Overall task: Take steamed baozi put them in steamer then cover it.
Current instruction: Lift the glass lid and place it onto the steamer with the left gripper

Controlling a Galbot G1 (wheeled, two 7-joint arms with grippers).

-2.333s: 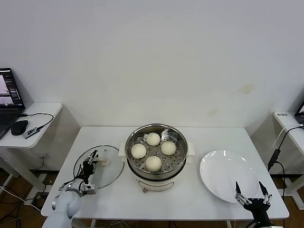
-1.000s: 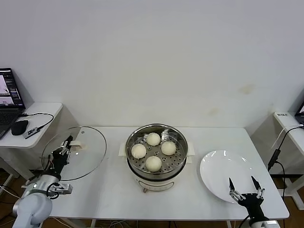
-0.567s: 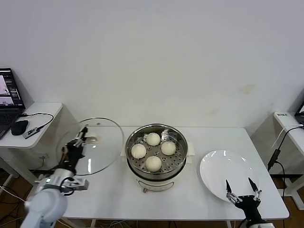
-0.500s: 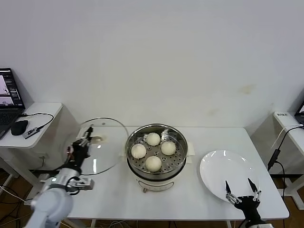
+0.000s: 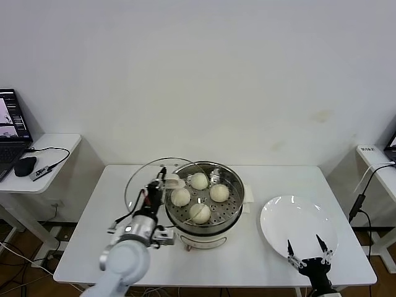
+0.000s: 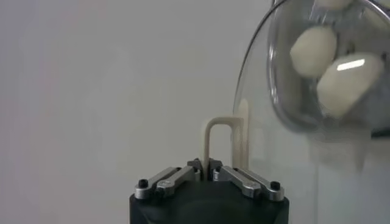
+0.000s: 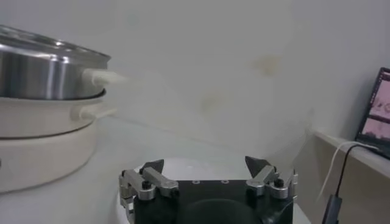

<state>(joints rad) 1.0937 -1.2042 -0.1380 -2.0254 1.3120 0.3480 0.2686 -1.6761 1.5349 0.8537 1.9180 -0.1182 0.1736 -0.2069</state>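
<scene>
Honestly nothing readable here. The laptop (image 5: pixel 12 124) on the side desk at the far left has its screen lit, but whatever's on it is way too small to make out. Same deal with the other laptop screen (image 7: pixel 373 103) that shows in the right wrist view, just blurry pinkish blobs. There's a small white tag (image 5: pixel 367 149) on the desk at the far right with dark marks on it, can't read those either.

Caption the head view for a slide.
Left gripper carries the glass cover by its handle toward the steamer holding four baozi.
</scene>
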